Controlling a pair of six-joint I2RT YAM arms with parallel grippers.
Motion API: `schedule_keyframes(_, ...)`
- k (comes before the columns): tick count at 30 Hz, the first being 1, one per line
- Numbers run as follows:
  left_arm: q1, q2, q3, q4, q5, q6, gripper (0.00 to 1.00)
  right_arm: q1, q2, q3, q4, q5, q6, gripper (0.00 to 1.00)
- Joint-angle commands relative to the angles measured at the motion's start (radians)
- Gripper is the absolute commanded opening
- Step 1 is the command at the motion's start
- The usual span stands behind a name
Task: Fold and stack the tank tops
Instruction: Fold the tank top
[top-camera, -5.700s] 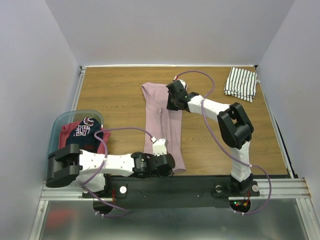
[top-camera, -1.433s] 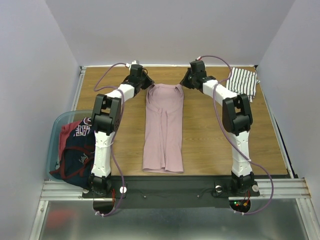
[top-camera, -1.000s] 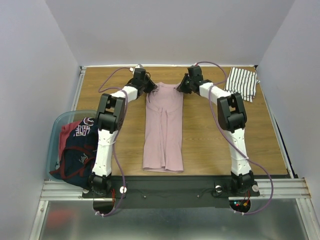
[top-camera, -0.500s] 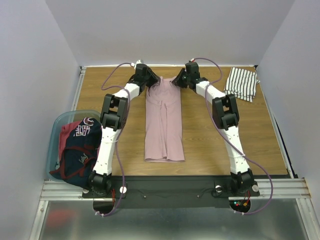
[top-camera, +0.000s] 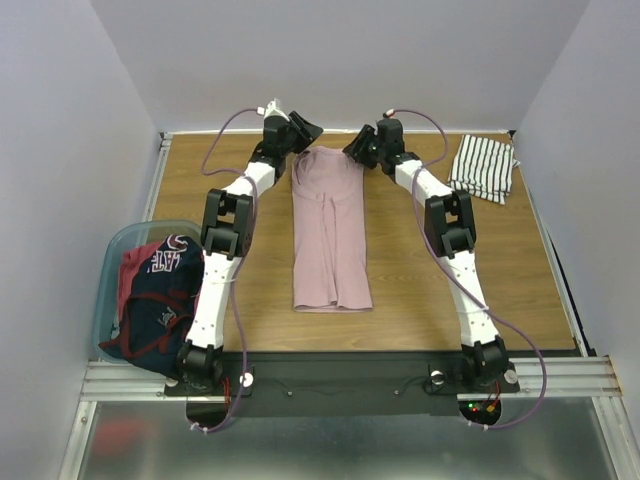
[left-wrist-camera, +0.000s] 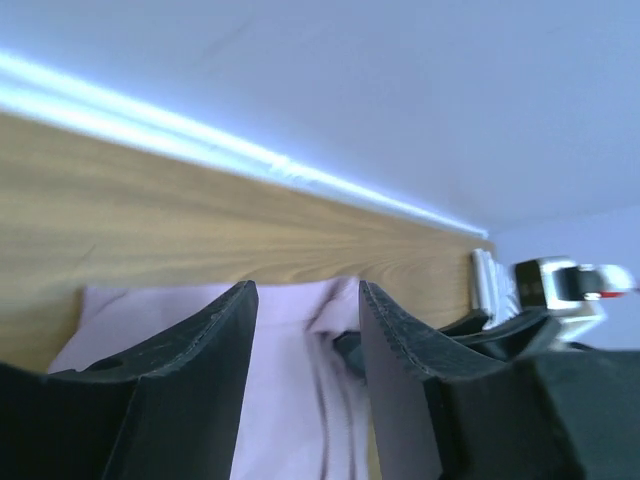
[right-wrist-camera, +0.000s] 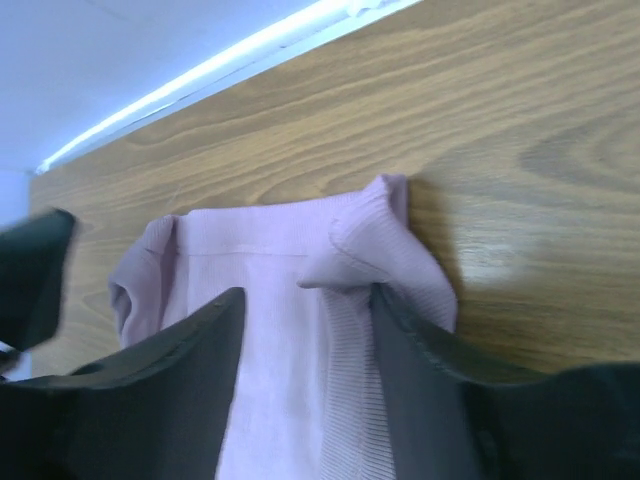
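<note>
Left claw (top-camera: 302, 131) and right claw (top-camera: 357, 148) gape wide at the 12 o'clock end of the pink tank top (top-camera: 330, 230), ready to fold it.

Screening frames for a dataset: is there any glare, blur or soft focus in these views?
Left wrist: a blown-out glare strip along the far edge of the table, the fingers fairly sharp, the pink tank top slightly blurred. Right wrist: the same glare strip, wood grain sharp, fingers soft. Top external: evenly lit, sharp.
</note>
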Motion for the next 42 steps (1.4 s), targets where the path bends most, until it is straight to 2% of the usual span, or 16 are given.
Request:
schedule_keyframes(1,0.009,-0.043,0.103,0.187,0.096,0.046,0.57,-0.011,-0.021,0.030,0.040,-0.025,-0.043,0.62)
schedule_keyframes(2,0.009,-0.058,0.109,0.198,0.100,0.054,0.61,-0.011,-0.034,0.027,0.048,-0.035,-0.052,0.65)
schedule_keyframes(4,0.010,-0.101,0.103,0.201,0.116,0.077,0.61,-0.011,-0.074,0.011,0.055,-0.043,-0.061,0.68)
schedule_keyframes(7,0.009,-0.193,-0.024,0.209,0.101,0.075,0.61,-0.011,-0.159,-0.037,0.058,-0.055,-0.064,0.70)
schedule_keyframes(8,0.006,-0.278,-0.084,0.215,0.088,0.075,0.61,-0.011,-0.188,-0.088,0.058,-0.062,-0.058,0.70)
schedule_keyframes(11,-0.003,-0.488,-0.462,0.249,0.009,0.043,0.59,-0.011,-0.326,-0.255,0.060,-0.066,-0.043,0.70)
schedule_keyframes(14,-0.019,-0.717,-0.699,0.234,-0.096,-0.010,0.56,-0.003,-0.488,-0.416,0.058,-0.057,-0.040,0.71)
schedule_keyframes(16,-0.056,-0.829,-0.895,0.191,-0.192,-0.029,0.54,0.012,-0.586,-0.605,0.057,-0.043,-0.041,0.71)
schedule_keyframes(17,-0.074,-0.933,-0.989,0.090,-0.235,-0.033,0.51,0.026,-0.682,-0.671,0.055,-0.023,-0.043,0.71)
schedule_keyframes(18,-0.127,-0.981,-1.025,0.019,-0.355,-0.036,0.50,0.035,-0.728,-0.811,0.052,-0.011,-0.043,0.71)
schedule_keyframes(20,-0.189,-1.105,-1.094,-0.172,-0.460,-0.064,0.48,0.056,-0.866,-0.945,0.051,0.006,-0.040,0.71)
schedule_keyframes(21,-0.262,-1.144,-1.170,-0.220,-0.540,-0.078,0.47,0.088,-0.906,-1.083,0.045,0.018,-0.047,0.70)
schedule_keyframes(26,-0.450,-1.348,-1.431,-0.471,-0.662,-0.208,0.45,0.228,-1.130,-1.424,0.020,0.118,-0.005,0.66)
schedule_keyframes(29,-0.535,-1.446,-1.534,-0.558,-0.674,-0.306,0.45,0.306,-1.294,-1.585,0.002,0.144,0.040,0.66)
schedule_keyframes(34,-0.643,-1.552,-1.603,-0.647,-0.682,-0.412,0.45,0.345,-1.463,-1.730,-0.052,0.179,0.094,0.66)
schedule_keyframes(42,-0.686,-1.557,-1.657,-0.701,-0.673,-0.486,0.52,0.425,-1.514,-1.828,-0.083,0.204,0.172,0.66)
